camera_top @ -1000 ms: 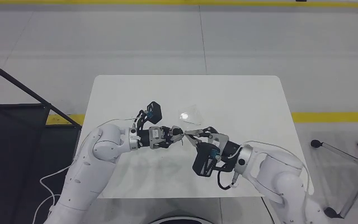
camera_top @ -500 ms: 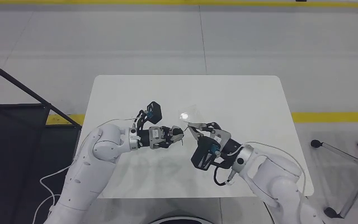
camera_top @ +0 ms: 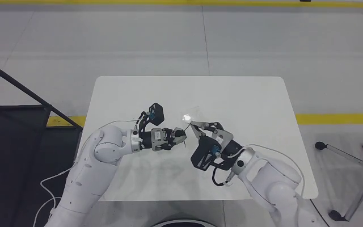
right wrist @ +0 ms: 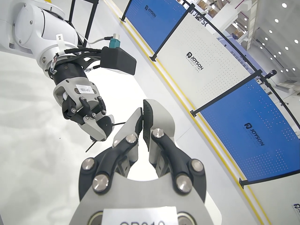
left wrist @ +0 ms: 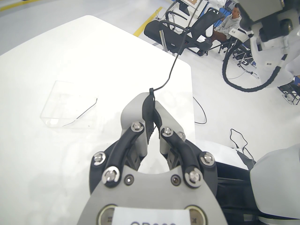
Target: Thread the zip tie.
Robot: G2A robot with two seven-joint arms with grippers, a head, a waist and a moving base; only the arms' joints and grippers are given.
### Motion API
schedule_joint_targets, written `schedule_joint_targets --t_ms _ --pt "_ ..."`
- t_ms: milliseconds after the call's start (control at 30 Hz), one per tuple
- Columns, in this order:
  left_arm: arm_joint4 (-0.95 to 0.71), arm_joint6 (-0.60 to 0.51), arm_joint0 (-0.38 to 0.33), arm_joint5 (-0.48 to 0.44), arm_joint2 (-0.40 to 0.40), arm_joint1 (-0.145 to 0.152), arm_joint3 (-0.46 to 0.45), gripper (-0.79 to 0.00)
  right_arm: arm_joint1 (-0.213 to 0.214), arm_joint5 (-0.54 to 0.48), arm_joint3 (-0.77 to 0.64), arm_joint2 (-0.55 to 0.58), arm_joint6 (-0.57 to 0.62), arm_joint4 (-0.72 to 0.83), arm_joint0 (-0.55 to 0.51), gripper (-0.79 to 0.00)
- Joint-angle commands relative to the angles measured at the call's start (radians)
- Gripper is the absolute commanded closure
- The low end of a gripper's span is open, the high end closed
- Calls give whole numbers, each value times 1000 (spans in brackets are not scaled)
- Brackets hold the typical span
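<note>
- While off the desk (left wrist: 70, 47), zip tie (left wrist: 172, 66) runs from left gripper (left wrist: 150, 100) to right gripper (right wrist: 143, 111).
- Left jaws: closed on its head end.
- Right jaws: closed on its tail.
- Clear tray (left wrist: 68, 92): on desk.

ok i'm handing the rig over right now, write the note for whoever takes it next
Left gripper: fingers shut on the zip tie near one end, held above the table.
Right gripper: fingers shut, apparently on the tie's far end, higher up and apart from the left.
The strap curves between the two. A clear tray lies on the table with a second tie inside.
Done: tie lifted, gripped by both arms.
Left: no closed loop shows; feed the tail through the head and pull.
</note>
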Motion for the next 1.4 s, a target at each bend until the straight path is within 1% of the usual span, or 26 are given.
schedule_joint_targets --t_ms 0,467,533,633,800,933,1367 --pt "0 0 0 0 0 0 0 0 -1 2 2 -2 3 -1 2 0" --pt "0 0 0 0 0 0 0 0 -3 5 -15 -24 3 -56 -6 0" --pt "14 22 10 22 4 1 -14 0 -3 18 -20 -26 4 -76 -9 0" --pt "27 42 16 30 8 3 -22 0 -4 43 -28 -33 10 -115 -17 0" --pt "24 53 13 36 19 8 -18 0 -8 83 -40 -63 33 -188 -27 0" --pt "13 57 7 53 27 12 -12 0 -11 94 -43 -82 37 -224 -26 0" --pt "-15 102 -5 117 39 21 2 0 -14 25 -48 -122 39 -298 -23 0"
